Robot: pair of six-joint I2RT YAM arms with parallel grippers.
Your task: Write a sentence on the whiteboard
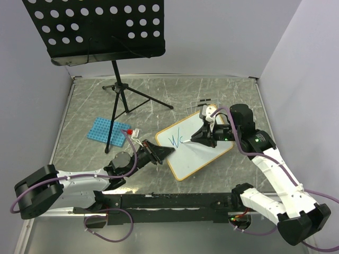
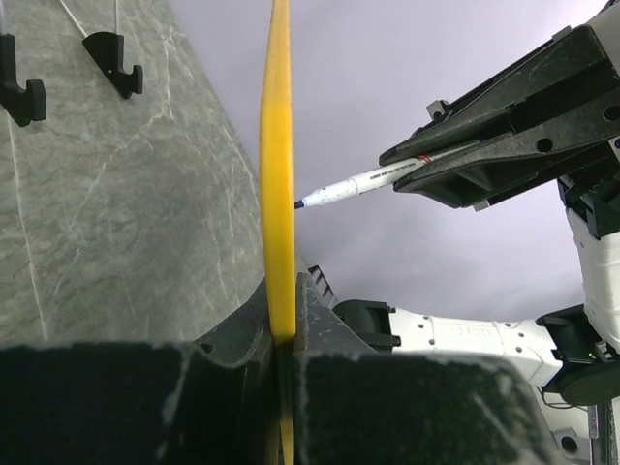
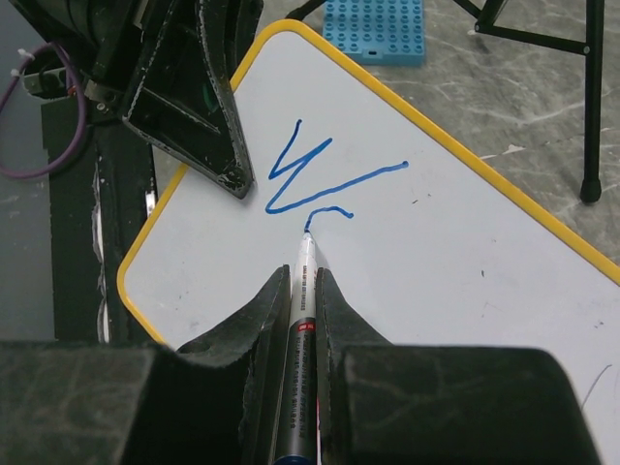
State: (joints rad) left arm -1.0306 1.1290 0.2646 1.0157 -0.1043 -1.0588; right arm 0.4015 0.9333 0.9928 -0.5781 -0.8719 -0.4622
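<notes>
The whiteboard [image 1: 204,153] is held tilted above the table, white with an orange-tan frame. My left gripper [image 1: 161,153] is shut on its left edge; in the left wrist view the frame [image 2: 278,174] stands edge-on between the jaws. My right gripper [image 1: 198,138] is shut on a white marker [image 3: 302,320], whose blue tip touches the board. The sentence [image 3: 325,179] is a blue "W" and the start of a second letter; it also shows in the top view [image 1: 176,141]. The marker also shows in the left wrist view [image 2: 373,181].
A blue perforated rack [image 1: 107,130] lies left of the board, also in the right wrist view [image 3: 376,29]. A black music stand [image 1: 95,26] on a tripod [image 1: 121,87] stands at the back left. A small red-tipped item [image 1: 128,132] is on my left arm.
</notes>
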